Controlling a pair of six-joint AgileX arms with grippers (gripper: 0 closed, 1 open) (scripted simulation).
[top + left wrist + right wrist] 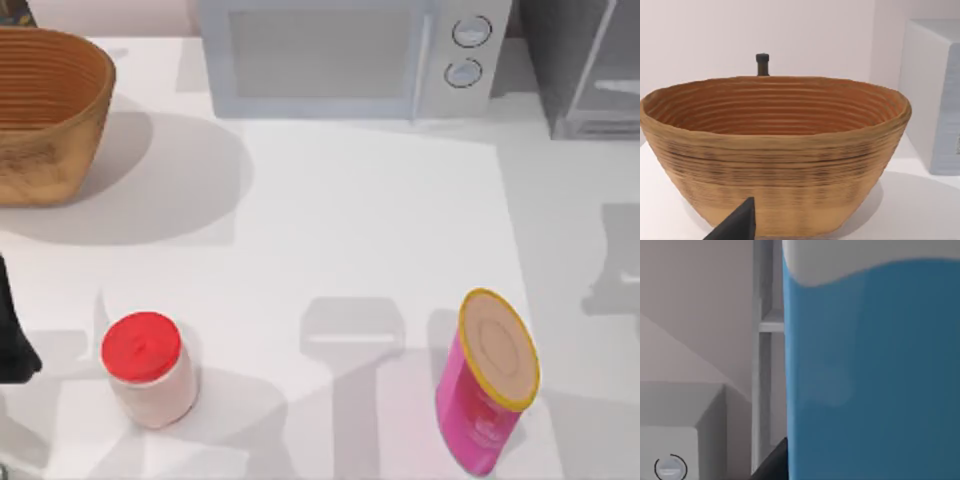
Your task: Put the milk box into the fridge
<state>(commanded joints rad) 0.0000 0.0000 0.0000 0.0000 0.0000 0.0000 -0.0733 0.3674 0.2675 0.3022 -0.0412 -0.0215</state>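
While the milk box [870, 375] looms before the right wrist camera, the fridge [590, 70] sits at two o'clock; either gripper's state I cannot tell.

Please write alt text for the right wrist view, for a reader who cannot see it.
The milk box, blue with a white top, stands very close to the camera. Beside it are the fridge frame and a microwave dial.

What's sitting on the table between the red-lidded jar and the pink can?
Nothing: from the top view, the table between the red-lidded jar and pink can is bare, crossed only by shadows.
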